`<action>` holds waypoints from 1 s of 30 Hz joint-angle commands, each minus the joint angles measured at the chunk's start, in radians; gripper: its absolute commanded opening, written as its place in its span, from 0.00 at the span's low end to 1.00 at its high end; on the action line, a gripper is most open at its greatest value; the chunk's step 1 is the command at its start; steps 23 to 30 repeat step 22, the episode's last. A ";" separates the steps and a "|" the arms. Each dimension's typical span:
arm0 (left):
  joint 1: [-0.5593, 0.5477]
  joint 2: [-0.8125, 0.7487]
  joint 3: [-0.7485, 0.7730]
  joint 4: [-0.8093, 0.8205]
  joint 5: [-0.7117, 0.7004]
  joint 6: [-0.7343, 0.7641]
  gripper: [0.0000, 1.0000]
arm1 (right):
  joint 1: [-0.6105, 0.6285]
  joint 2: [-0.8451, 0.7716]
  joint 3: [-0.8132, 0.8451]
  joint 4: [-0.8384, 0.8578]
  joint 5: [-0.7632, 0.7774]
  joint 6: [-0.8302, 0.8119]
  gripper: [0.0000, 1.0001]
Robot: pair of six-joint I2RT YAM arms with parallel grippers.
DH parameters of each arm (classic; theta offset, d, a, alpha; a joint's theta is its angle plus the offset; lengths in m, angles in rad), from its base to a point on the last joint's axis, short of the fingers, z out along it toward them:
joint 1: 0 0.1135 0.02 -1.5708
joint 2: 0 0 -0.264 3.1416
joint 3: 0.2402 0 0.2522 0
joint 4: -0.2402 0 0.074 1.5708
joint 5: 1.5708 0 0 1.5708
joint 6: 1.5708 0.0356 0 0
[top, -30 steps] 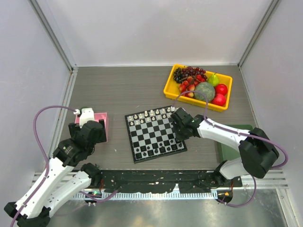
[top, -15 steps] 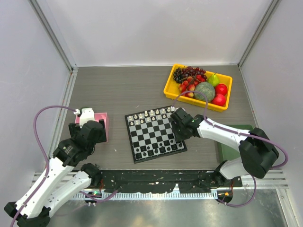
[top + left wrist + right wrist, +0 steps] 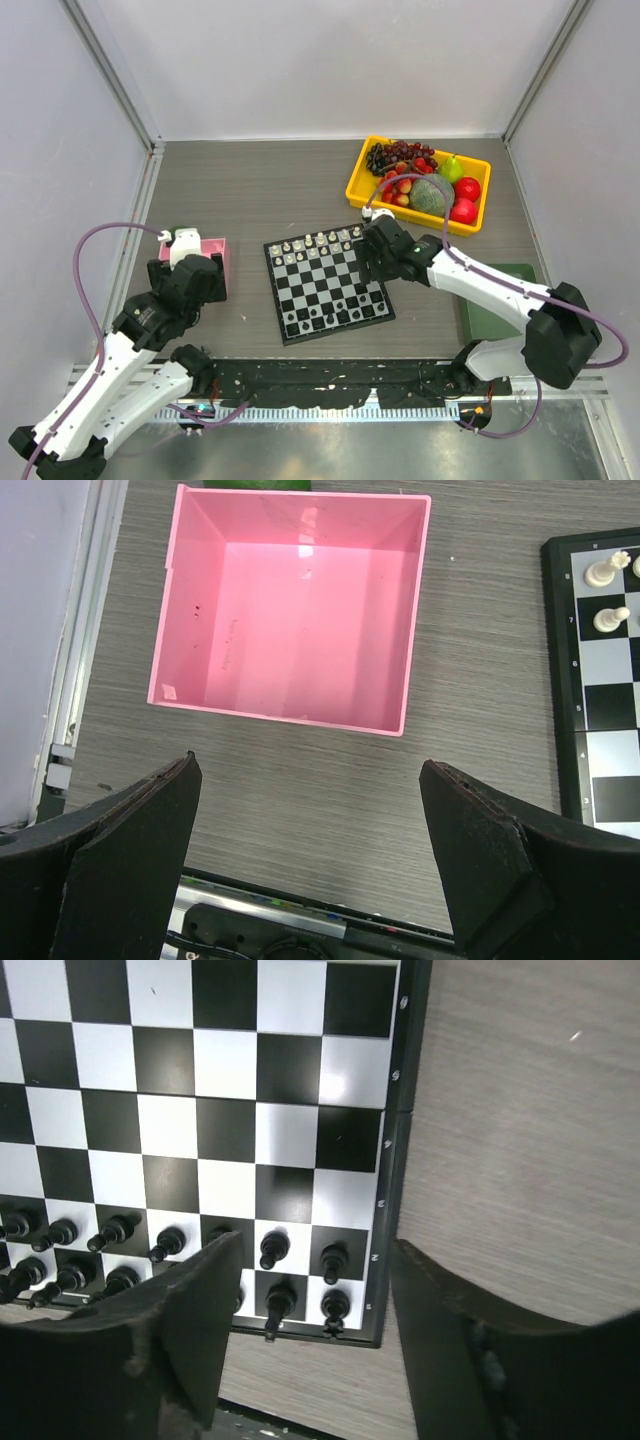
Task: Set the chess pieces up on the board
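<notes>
Right arm has swung its elbow outward and pulled its wrist toward the far right corner of the small flat black-and-white checked chessboard (image 3: pixel 330 285). The right gripper (image 3: pixel 318 1242) hangs there with fingers spread wide, holding nothing. Tiny black plastic chessmen (image 3: pixel 270 1250) stand in two rows along the board's near edge, and tiny white plastic chessmen (image 3: pixel 315 243) line its far edge. The left gripper (image 3: pixel 310 770), jaws apart and empty, hovers just short of the square pink plastic tray (image 3: pixel 290 610), left of the board.
</notes>
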 commanded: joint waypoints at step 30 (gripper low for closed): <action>0.000 0.196 0.120 0.053 0.013 -0.067 0.99 | -0.250 -0.394 -0.078 0.061 0.191 -0.026 0.95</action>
